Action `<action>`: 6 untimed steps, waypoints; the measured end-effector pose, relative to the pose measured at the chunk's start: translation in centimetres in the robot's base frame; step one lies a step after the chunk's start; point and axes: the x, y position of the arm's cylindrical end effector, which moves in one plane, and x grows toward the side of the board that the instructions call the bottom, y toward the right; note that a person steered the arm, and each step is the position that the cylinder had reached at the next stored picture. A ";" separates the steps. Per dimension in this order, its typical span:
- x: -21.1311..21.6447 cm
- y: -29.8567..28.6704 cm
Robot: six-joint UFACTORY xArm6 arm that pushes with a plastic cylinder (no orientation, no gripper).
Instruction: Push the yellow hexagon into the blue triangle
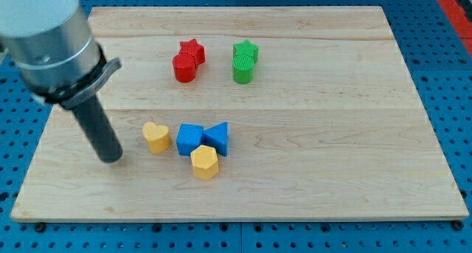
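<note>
We have my tip (112,158) down on the wooden board (332,179) at the view's left, bare rod, holding nothing, touching no block. Just right of it: yellow heart (155,136). Next, blue cube (189,139) touching blue triangle (217,137). Yellow hexagon (204,162) sits right of the tip, against both blue blocks from below. Red pair (188,60) and green pair (245,60) up top.

Pale wood-grain tabletop (332,135) on a blue perforated base (15,135). A yellow hexagon (204,162) and yellow heart (155,136); a blue triangle (217,137) and blue cube (189,139); a red star (193,51) and red cylinder (184,67); a green star (245,51) and ridged green block (243,68). Black rod, my tip (111,158), under a silver-grey housing (51,39).
</note>
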 end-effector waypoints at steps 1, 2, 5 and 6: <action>4.1 2.6; 3.9 7.8; 1.0 18.1; 1.0 18.4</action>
